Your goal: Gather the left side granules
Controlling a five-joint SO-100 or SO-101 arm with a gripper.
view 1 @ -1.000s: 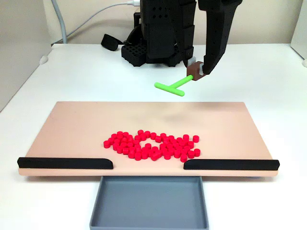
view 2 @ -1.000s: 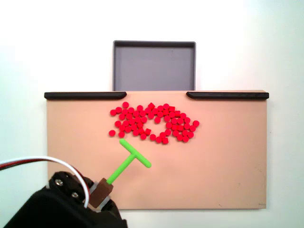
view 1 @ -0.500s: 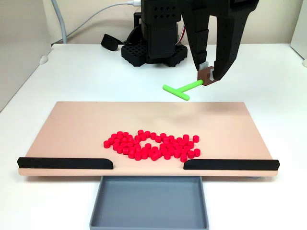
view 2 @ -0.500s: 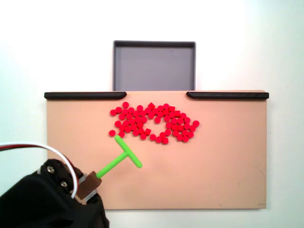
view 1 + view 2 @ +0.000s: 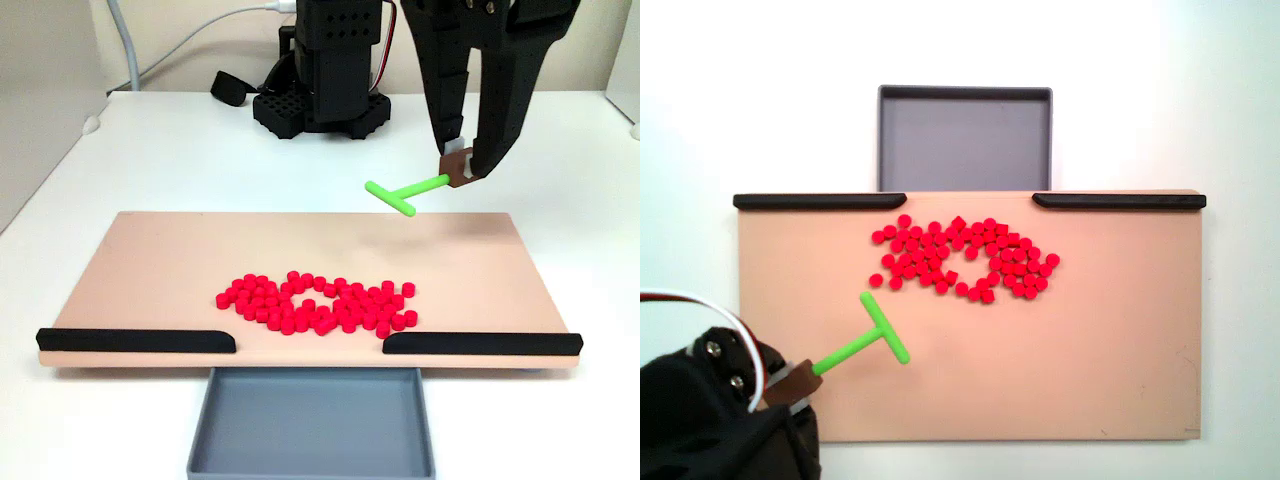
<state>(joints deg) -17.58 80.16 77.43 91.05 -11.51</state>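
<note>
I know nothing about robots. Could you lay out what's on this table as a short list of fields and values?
Board: tan board on a white table
Granules: red granules clustered mid-board, near the gap between the black strips
Tray: empty grey tray past that gap
Tool: green T-shaped tool, crossbar clear of the granules
Claw: claw shut on the tool's brown end

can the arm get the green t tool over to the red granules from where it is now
Probably yes: the green T-shaped tool hangs beside the granules, and the bare board between them holds nothing in the way.
</note>
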